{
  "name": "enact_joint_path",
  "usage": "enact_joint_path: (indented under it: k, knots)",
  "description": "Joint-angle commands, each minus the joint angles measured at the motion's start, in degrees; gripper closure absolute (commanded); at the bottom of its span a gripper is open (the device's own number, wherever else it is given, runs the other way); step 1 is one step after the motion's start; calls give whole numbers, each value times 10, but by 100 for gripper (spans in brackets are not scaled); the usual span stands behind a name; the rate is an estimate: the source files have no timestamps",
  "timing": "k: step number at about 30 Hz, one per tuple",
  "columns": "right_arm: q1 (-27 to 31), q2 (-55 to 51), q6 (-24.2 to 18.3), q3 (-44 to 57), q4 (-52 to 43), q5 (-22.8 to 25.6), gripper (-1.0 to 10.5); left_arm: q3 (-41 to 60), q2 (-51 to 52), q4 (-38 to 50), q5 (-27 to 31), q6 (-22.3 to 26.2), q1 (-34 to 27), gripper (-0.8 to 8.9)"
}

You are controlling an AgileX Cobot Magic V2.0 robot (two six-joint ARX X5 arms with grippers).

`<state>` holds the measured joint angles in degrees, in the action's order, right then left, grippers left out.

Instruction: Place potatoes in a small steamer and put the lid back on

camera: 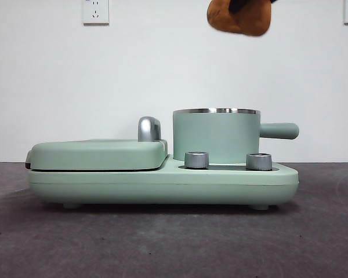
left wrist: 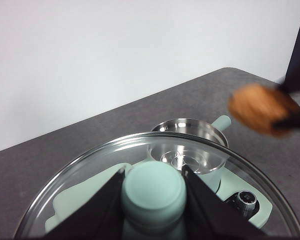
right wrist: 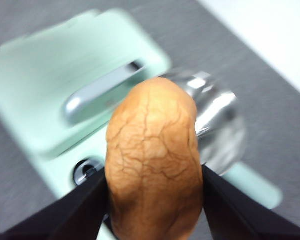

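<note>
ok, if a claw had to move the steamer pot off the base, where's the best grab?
The stubby side handle of the steamer pot. It sticks out level from the wall just under the steel rim, clear of the knobs, so come in from that open side, jaws above and below it. The body looks too wide to span.

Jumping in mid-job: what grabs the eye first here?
The cracked orange-brown potato, pinched in the right gripper, hangs high above the open small steamer, a little toward its handle side. The left gripper holds the lid aloft by its green knob. The steamer sits uncovered on the mint-green cooker base.
</note>
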<state>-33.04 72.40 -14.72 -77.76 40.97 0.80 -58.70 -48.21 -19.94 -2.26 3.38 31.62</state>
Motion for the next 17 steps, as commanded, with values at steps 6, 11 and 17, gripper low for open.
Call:
enact_joint_path:
  k: [6,11,17]
  knots:
    - [60,173,20,-194,93,-38,677,-8,2,19,0,-5,2,798]
    - [80,272,28,-289,132,-71,677,-8,2,19,0,-5,2,798]
    - [85,349,28,-339,138,-83,677,-8,2,20,0,-4,2,798]
